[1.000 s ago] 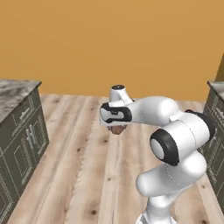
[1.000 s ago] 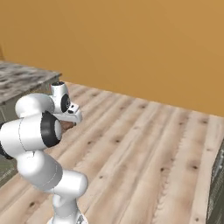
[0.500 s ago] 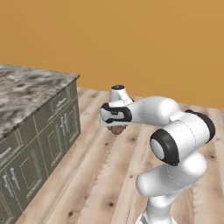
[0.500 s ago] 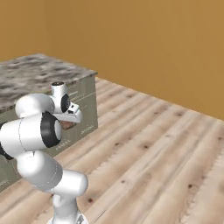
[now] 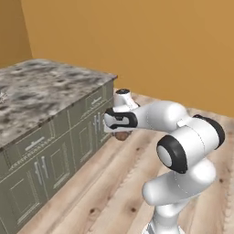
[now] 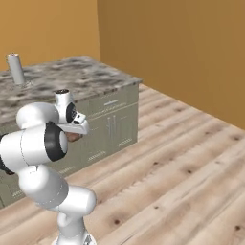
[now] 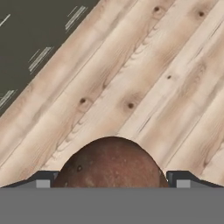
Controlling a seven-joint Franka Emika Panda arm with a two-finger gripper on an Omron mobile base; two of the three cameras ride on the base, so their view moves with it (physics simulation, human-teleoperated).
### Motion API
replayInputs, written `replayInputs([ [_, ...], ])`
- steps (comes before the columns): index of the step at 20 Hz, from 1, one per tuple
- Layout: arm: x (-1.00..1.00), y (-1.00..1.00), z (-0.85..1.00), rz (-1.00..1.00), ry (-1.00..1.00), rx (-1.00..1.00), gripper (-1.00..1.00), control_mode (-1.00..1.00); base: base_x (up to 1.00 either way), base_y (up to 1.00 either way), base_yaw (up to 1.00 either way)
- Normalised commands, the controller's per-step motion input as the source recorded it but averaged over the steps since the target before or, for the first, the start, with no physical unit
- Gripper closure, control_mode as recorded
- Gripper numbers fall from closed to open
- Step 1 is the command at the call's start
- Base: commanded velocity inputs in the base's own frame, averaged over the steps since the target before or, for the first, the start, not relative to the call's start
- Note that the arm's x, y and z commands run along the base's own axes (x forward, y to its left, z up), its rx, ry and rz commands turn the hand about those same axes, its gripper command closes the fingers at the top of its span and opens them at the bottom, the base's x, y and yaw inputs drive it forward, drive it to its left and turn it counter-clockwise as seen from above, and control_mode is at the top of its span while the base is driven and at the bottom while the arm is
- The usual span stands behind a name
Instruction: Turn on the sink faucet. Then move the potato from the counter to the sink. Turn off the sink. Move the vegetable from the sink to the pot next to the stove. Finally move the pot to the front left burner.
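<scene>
Here, a rendered kitchen, the arm folded in front of its base.
Gripper: the gripper (image 7: 112,183) is clamped around a brown potato (image 7: 111,162), one dark finger tip (image 7: 43,180) at each side.
Potato: held over the plank floor (image 7: 175,74), well apart from the counter.
Left base view: the potato (image 5: 121,135) peeks out under the white hand; a grey cabinet island (image 5: 45,151) stands to the left.
Right base view: a grey cylinder (image 6: 16,69) stands upright on the far marble counter (image 6: 81,72).
Hand view: dark cabinet front (image 7: 30,39) in one corner.
</scene>
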Motion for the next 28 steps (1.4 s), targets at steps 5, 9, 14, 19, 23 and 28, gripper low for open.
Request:
replayInputs([
  [5,0.00,0.00,0.00,0.00,0.00,0.00,1.00,1.00,-0.08,0.02,0.31],
  [9,0.00,0.00,0.00,0.00,0.00,0.00,1.00,1.00,-0.12,0.02,0.31],
  [14,0.00,0.00,0.00,0.00,0.00,0.00,1.00,1.00,-0.01,0.15,0.28],
  [19,0.00,0.00,0.00,0.00,0.00,0.00,1.00,1.00,0.00,0.22,0.29],
  [23,0.00,0.00,0.00,0.00,0.00,0.00,1.00,1.00,0.00,0.30,0.31],
  [28,0.00,0.00,0.00,0.00,0.00,0.00,1.00,1.00,0.00,0.34,0.32],
])
